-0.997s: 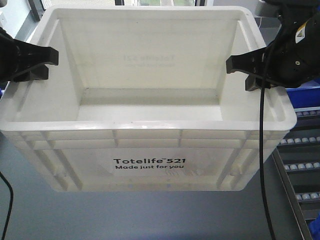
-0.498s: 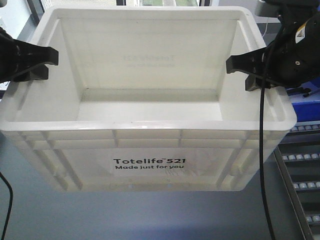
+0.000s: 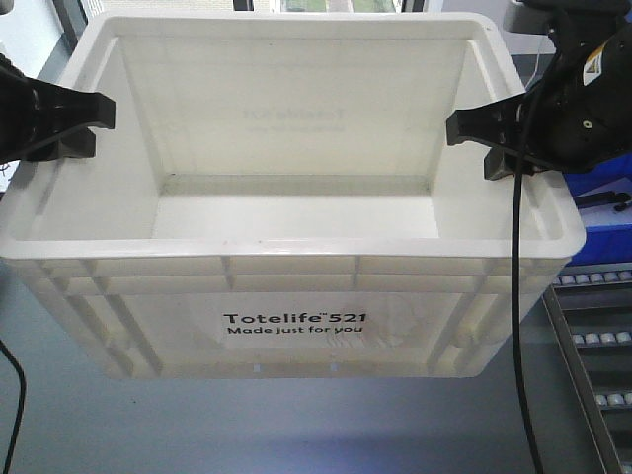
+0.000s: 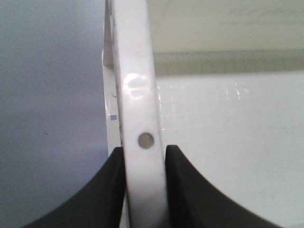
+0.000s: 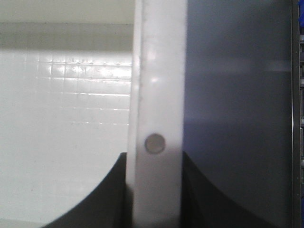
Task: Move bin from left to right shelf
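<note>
Left gripper (image 3: 96, 126) and right gripper (image 3: 472, 146) pinch opposite rims of the bin (image 3: 296, 296) at mid-frame edges; empty, stiff, probably light, slick plastic

**Bin between my two grippers**

I had the bin (image 3: 296, 326) centred before me. My left gripper (image 3: 94, 126) straddled its left rim and my right gripper (image 3: 472, 146) its right rim, fingers (image 4: 104, 190) inside and outside the wall. A roller rack (image 3: 592, 346) lay lower right.
</note>
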Tool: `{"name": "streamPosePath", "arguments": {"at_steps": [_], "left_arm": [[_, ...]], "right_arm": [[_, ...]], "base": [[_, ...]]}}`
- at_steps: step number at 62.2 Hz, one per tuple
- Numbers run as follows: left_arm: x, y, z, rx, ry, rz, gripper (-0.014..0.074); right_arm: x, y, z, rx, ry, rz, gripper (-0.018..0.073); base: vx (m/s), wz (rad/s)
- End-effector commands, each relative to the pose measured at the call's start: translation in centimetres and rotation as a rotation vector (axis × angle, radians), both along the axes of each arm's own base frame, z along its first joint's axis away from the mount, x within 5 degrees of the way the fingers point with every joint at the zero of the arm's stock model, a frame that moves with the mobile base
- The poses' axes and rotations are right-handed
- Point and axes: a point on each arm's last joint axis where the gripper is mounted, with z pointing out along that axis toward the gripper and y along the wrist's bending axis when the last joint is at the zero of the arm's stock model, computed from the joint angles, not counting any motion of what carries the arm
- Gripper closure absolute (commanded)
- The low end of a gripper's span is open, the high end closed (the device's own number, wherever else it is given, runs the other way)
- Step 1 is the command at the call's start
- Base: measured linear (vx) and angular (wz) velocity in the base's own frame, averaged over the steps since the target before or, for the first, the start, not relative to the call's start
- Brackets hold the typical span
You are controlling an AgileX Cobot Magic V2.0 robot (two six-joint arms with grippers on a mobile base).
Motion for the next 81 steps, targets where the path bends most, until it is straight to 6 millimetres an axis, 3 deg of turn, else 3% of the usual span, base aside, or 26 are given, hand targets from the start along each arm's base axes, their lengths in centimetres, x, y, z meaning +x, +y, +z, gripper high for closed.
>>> {"name": "streamPosePath", "arguments": {"at_steps": [1,81], "left_arm": [[-0.39,0.29,2.74,-0.005,-0.175,-0.01,0.0444],[-0.39,0.29,2.74,-0.005,-0.175,-0.01,0.0444]], "right_arm": [[-0.21,-0.67,3.07,0.018,-0.193,-0.001,0.053],[-0.21,-0.67,3.07,0.018,-0.193,-0.001,0.053]], "base": [[0.15,0.01],[0.17,-0.01]]}}
